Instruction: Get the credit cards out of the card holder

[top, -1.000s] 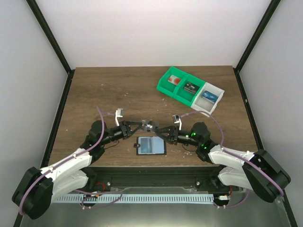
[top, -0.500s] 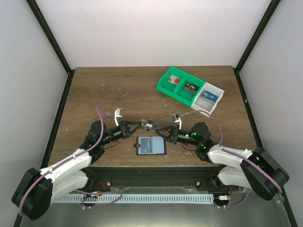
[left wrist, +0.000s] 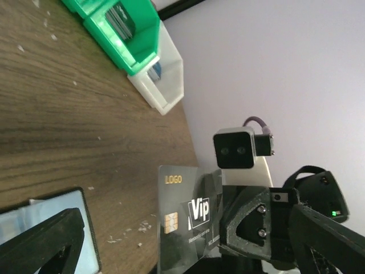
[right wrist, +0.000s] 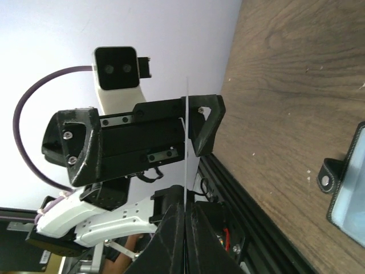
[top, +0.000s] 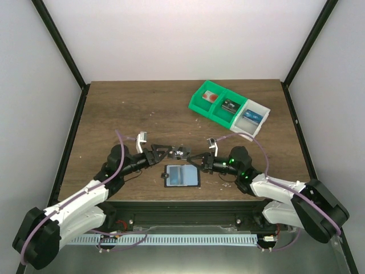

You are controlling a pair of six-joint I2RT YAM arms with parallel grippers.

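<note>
Pinching a black card (left wrist: 185,220), printed with "VIP" and "LOGO", between the pressed-together fingers of the right gripper (top: 193,157). Gripping it by one end and holding it up off the worktop (top: 142,108), seen as a thin edge-on line in the right wrist view.

Facing it with the left gripper (top: 164,152), jaws spread wide and gripping nothing. Reaching the card's free end seemingly into that gap and close beside one left finger, though whether touching or just apart is hard to tell from these angles.

Hanging both grippers tip to tip over the near middle of the worktop.

Leaving the card holder (top: 182,175) lying flat just below them, nearer the arm bases. Showing it opened out, with two pale blue-grey panels framed in black and a small tab sticking out on its left side, clear of both grippers.

Leaving a row of bins (top: 228,108) well apart at the far right of the worktop, set at an angle, with two green compartments and one white. Showing something small in each: reddish in the leftmost, dark in the middle, blue in the white.
</note>
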